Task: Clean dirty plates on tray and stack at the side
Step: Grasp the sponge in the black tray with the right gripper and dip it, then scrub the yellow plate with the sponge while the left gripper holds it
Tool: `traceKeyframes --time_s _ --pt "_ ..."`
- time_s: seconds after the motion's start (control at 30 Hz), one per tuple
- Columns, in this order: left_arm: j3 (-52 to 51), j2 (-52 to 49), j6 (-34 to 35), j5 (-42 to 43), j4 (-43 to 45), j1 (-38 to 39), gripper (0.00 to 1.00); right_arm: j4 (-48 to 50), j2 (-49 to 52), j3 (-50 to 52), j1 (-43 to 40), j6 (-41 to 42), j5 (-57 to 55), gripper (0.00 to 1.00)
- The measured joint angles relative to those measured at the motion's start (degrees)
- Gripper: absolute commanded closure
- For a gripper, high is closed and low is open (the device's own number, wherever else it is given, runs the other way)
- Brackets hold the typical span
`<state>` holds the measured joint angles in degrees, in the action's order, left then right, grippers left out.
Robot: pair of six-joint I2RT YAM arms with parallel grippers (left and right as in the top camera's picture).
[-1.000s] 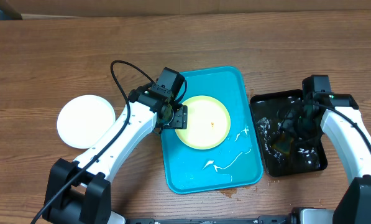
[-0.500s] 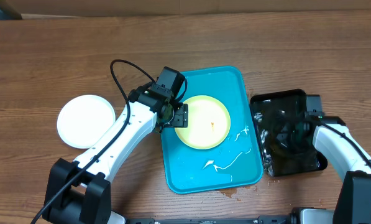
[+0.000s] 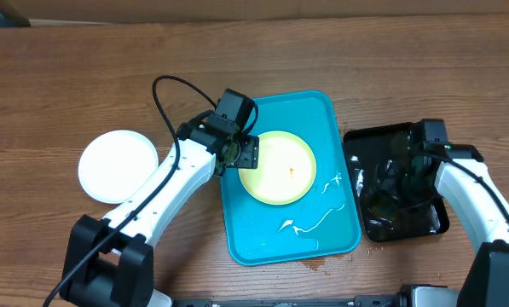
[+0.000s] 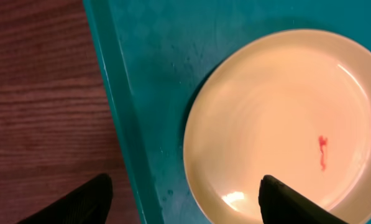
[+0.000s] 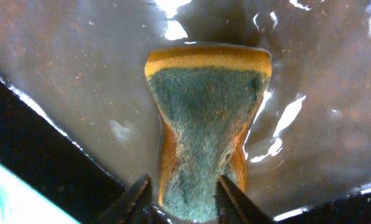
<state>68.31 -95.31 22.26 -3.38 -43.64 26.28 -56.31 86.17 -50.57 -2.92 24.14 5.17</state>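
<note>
L gripper [image 4: 185, 208] wide open, empty, straddling pale yellow-green round plate [image 4: 278, 118] on bright blue plastic tray [image 4: 154, 74]; R gripper [image 5: 184, 193] partly open over green-yellow sponge [image 5: 204, 106].

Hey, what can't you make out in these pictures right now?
- Overhead: whether the white plate is one or several; it is seen from straight above.
- Left wrist: yellow plate's lower rim, cut by the frame edge.
- Right wrist: sponge's near end, cut off by the bottom edge.

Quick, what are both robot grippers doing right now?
Left gripper: open, holding nothing, by the plate.
Right gripper: partly open over the wet sponge.
</note>
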Motion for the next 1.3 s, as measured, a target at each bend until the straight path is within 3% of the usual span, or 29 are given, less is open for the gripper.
traceKeyframes --time_s 0.07,0.33,0.4,0.43,0.47,0.53,0.6,1.0,1.3 --pt "-1.8 -2.1 0.0 -0.7 3.5 0.0 0.33 -1.1 -0.3 -0.4 0.0 -0.2 0.3 0.53" --pt "-3.4 -12.0 0.2 2.3 8.2 0.0 0.66 -0.2 -0.3 -0.1 0.0 1.4 -0.8 0.55" --pt "-3.2 -12.2 0.0 2.5 8.8 0.0 0.71 2.3 -0.3 1.2 0.0 2.9 -2.4 0.61" --pt "-3.2 -12.2 0.1 2.7 8.9 0.0 0.73 3.5 -0.3 2.1 0.0 3.5 -3.1 0.68" --pt "-3.1 -12.3 0.1 2.9 9.0 0.0 0.76 5.5 -0.3 3.3 0.0 4.1 -3.6 0.83" --pt "-3.1 -12.3 0.0 3.3 9.0 0.0 0.83 8.3 -0.3 5.3 0.0 4.7 -4.5 0.93" --pt "-3.0 -12.3 0.0 3.6 9.0 0.0 0.94 9.9 -0.3 6.4 0.0 5.6 -4.7 0.96" --pt "-2.5 -12.3 0.1 7.2 8.0 -0.1 0.96 5.4 -0.3 5.9 0.0 6.0 -5.4 0.96" --pt "-2.5 -12.3 0.1 9.6 6.8 0.0 0.96 0.6 -4.7 -2.9 1.4 0.4 -1.4 0.96"
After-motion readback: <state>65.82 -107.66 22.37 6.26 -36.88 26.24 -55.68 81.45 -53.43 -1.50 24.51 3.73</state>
